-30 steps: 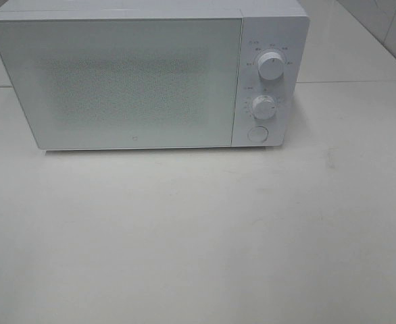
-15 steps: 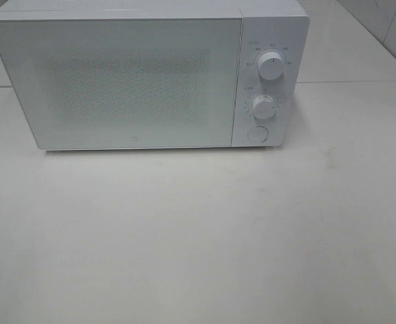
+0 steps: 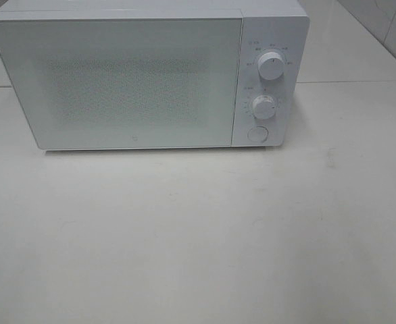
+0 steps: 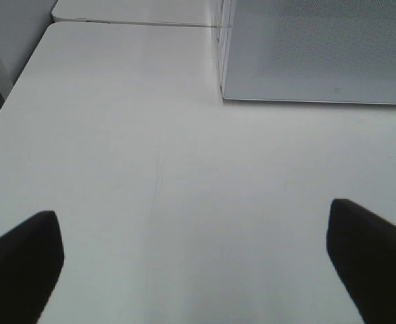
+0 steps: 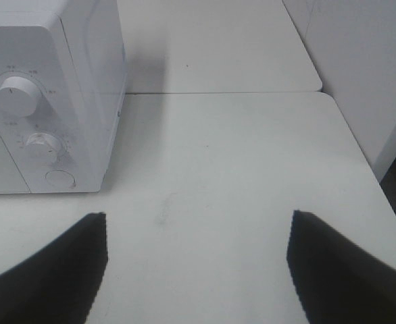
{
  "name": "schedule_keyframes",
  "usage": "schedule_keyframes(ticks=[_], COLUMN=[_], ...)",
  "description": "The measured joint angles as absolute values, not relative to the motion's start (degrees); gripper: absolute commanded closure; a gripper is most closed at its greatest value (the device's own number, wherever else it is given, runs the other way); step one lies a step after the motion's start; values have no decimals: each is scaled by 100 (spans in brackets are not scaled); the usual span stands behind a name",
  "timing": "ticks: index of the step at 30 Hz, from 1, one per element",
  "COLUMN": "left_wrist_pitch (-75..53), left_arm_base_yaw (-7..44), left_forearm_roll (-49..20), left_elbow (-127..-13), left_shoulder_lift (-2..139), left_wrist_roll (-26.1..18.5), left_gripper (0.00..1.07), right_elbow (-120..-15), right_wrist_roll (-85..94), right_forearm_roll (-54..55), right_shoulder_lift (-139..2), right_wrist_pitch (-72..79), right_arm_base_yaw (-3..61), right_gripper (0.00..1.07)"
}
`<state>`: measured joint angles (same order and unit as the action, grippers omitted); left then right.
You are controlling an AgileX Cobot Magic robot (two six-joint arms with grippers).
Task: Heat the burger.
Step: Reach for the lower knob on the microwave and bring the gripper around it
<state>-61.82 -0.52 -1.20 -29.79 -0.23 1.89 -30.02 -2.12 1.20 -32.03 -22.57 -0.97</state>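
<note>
The burger is out of view in every frame. A white microwave [image 3: 151,74] stands at the back of the white table [image 3: 198,236] with its door [image 3: 117,81] shut; two round knobs [image 3: 271,66] and a round button [image 3: 257,133] sit on its right panel. My left gripper [image 4: 191,263] hangs open over bare table, short of the microwave's left front corner [image 4: 223,94]. My right gripper [image 5: 196,263] is open too, above the table to the right of the microwave's control panel [image 5: 29,128]. Neither gripper shows in the exterior high view.
The table's left edge [image 4: 9,108] and right edge [image 5: 360,155] run close to the grippers. A seam [image 3: 347,82] crosses the tabletop behind the microwave's front. A tiled wall [image 3: 387,27] rises at the back right.
</note>
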Motion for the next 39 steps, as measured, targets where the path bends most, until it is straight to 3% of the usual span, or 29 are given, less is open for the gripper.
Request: schedule_keyframes(ticks=[20,28,34,39], left_wrist_pitch=[-6182,-6182,-6182,-6182], left_arm_base_yaw=[-52,-52,-52,-52], left_forearm_roll=[-120,-120,-120,-120], left_elbow=[-2979,-2979,-2979,-2979], left_shoulder_lift=[-23,-23,-23,-23], left_wrist_roll=[189,189,189,189], left_gripper=[9,9,9,9], right_elbow=[-3002,-2945,-2515,-2229], right_wrist_roll=[-212,-212,183,991], right_forearm_roll=[126,138,751,1742], right_shoulder_lift=[-5271,-6045,-6692,-7242], right_wrist_pitch=[-212,1398,3117,4165], right_arm_base_yaw=[-97,-97,-63,424], right_gripper=[35,35,35,35])
